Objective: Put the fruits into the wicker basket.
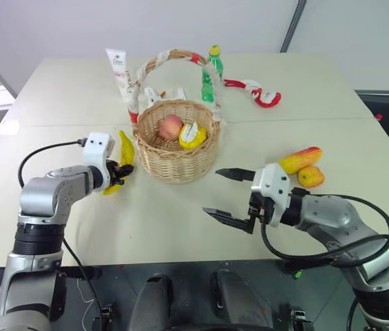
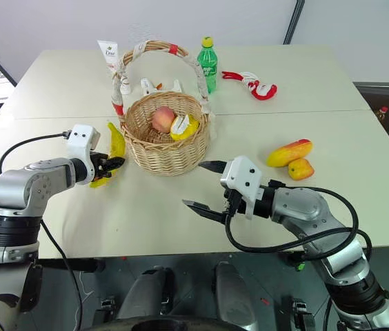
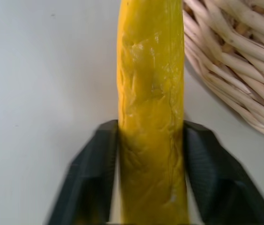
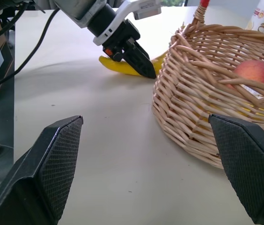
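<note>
A long yellow banana (image 1: 125,148) lies on the table just left of the wicker basket (image 1: 174,162). My left gripper (image 1: 120,172) is shut on its near end, and the left wrist view shows both black fingers (image 3: 94,178) pressed against the banana (image 3: 150,117). Inside the basket sit a pink-red peach (image 1: 170,127) and a yellow item with a white label (image 1: 192,136). A red-yellow mango (image 1: 301,159) and a small orange-yellow fruit (image 1: 310,176) rest on the table to the right. My right gripper (image 1: 212,192) is open and empty in front of the basket, pointing left.
Behind the basket stand a green bottle (image 1: 211,76), a white tube (image 1: 118,69) and a small white item (image 1: 167,95). A red-white curved object (image 1: 256,92) lies at the back right. The table's front edge runs just below both grippers.
</note>
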`<action>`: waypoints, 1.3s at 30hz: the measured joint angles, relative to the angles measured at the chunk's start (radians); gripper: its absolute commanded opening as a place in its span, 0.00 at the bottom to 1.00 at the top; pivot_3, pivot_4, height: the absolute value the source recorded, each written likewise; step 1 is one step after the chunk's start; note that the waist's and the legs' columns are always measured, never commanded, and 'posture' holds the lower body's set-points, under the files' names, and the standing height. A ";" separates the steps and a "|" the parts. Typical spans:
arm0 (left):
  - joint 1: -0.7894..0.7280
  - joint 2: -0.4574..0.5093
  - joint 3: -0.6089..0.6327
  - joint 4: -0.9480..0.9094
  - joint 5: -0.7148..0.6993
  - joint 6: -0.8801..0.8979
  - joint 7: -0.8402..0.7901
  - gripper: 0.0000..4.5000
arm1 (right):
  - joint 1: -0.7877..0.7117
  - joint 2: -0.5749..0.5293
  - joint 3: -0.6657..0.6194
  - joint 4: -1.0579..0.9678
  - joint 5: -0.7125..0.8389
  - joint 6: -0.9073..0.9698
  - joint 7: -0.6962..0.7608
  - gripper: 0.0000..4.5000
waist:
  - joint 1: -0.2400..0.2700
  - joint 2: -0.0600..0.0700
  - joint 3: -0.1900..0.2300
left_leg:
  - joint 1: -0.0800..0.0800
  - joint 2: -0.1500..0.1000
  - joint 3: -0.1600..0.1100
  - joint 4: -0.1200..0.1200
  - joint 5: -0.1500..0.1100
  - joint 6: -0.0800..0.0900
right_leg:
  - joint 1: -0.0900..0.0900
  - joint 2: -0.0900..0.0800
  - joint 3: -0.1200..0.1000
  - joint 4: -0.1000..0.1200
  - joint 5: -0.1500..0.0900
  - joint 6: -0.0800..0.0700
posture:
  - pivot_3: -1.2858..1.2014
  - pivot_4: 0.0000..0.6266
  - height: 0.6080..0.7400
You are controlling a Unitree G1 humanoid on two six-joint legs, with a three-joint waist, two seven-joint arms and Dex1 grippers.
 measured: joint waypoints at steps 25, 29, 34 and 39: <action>-0.242 0.021 -0.206 -0.254 -0.031 -0.169 -0.185 0.21 | -0.150 0.036 0.023 0.171 -0.060 -0.076 0.078 1.00 | 0.009 -0.002 0.000 | -0.002 -0.002 0.001 0.001 0.000 0.000 | -0.001 0.000 0.000 -0.002 0.000 0.000 | 0.52 0.24 1.00; -0.317 -0.015 -0.281 -0.099 0.059 -0.233 -0.200 0.21 | -0.139 0.030 -0.007 0.172 -0.070 -0.075 0.061 1.00 | -0.001 -0.002 0.000 | -0.002 -0.001 0.000 0.000 0.000 0.000 | -0.003 0.003 0.000 0.000 0.000 0.000 | 0.52 0.24 1.00; -0.350 -0.053 -0.302 0.014 0.107 -0.298 -0.249 0.85 | -0.093 -0.011 -0.068 0.159 -0.096 -0.062 0.019 1.00 | 0.010 -0.002 0.000 | -0.002 -0.001 0.001 0.001 0.000 0.000 | -0.003 0.002 0.001 0.000 0.000 0.000 | 0.52 0.24 1.00; -0.350 -0.069 -0.293 0.026 0.106 -0.327 -0.291 0.99 | -0.020 -0.153 -0.211 0.208 -0.153 -0.055 0.007 1.00 | 0.018 -0.002 0.000 | -0.003 -0.002 0.002 0.001 0.000 0.000 | -0.002 0.001 0.000 -0.001 0.000 0.000 | 0.52 0.24 1.00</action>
